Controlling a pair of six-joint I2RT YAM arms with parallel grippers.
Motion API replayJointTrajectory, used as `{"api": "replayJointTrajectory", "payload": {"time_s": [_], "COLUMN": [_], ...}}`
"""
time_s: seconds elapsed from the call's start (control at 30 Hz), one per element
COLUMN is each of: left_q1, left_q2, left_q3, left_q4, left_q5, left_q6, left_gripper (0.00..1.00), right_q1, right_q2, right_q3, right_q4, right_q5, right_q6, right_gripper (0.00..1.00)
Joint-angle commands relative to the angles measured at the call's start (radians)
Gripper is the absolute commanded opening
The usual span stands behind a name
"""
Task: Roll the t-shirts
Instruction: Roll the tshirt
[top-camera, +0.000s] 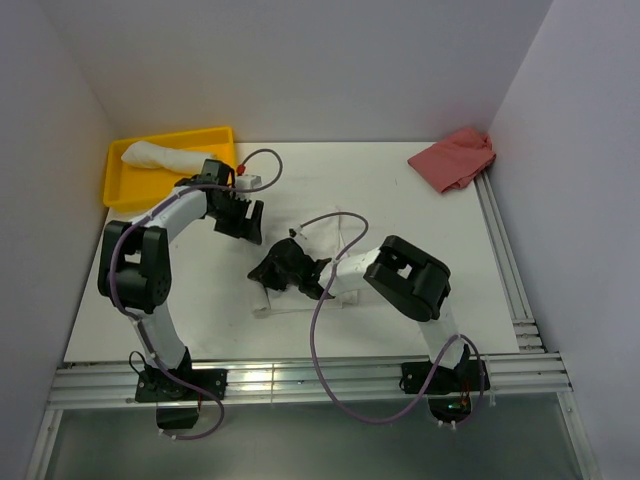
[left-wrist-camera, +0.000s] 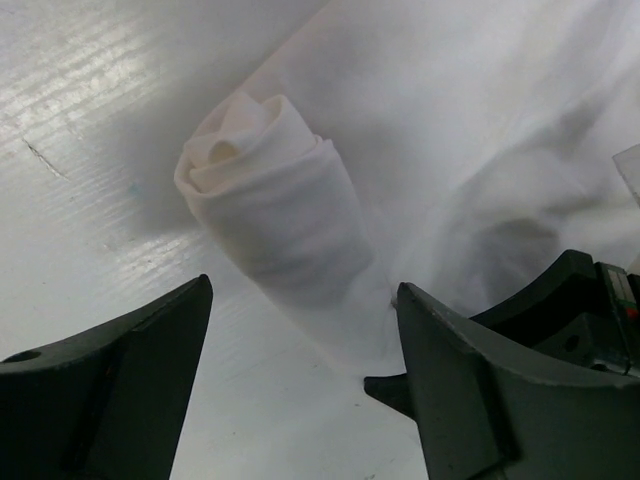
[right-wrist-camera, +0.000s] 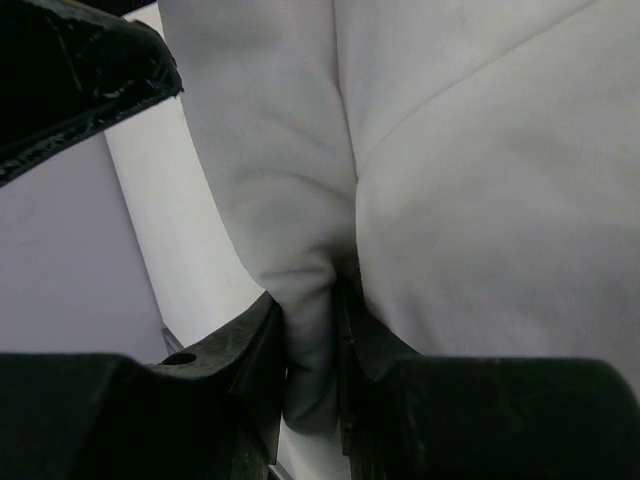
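The white counter (top-camera: 405, 203) carries everything. Two arms are bolted at its near edge: the left arm (top-camera: 140, 265) reaches toward the middle, and the right arm (top-camera: 410, 280) bends low beside it. One yellow tray (top-camera: 118, 185) sits at the far left corner and holds one rolled t-shirt (top-camera: 160, 155). A second t-shirt (left-wrist-camera: 265, 190) lies mid-counter, partly rolled, with its coiled end facing the left wrist camera and the rest spread loose behind. That makes two white t-shirts in sight. One pink cloth (top-camera: 455, 158) lies well apart at the far right. The left jaws stand released, one on either side of the coil and clear of it. The right jaws are clenched on a pinched fold of the same shirt. To roll well, the left jaws should probably close on the coil's end while the right side holds the fabric taut, so the layers wind tight and even.
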Motion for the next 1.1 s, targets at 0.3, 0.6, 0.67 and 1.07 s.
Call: {"api": "replayJointTrajectory", "payload": {"time_s": [0.3,0.6,0.67,1.07], "left_q1": [0.006,-0.031,-0.036,-0.044], "left_q2": [0.066,0.054,0.053,0.051], "left_q3": [-0.027,0.007,0.010,0.023], "left_q4": [0.035,0.028,0.028,0.019], "left_q5": [0.061,-0.002,-0.008,-0.017], "left_q6": [-0.028,-0.036,-0.036,-0.031], "left_gripper": [0.43,0.20,0.20,0.22], "right_q1": [0.000,0.085,0.099,0.164], "right_q2": [-0.032,-0.118,-0.121,-0.046], "right_q3": [-0.067,0.103,0.151,0.461], "right_q4": [-0.109,-0.480,-0.529,-0.856], "right_q5": [0.040,0.307,0.336,0.528], "right_q6": [-0.012,-0.116,-0.121,-0.198], "right_gripper": [0.30,0.56,0.57,0.57]}}
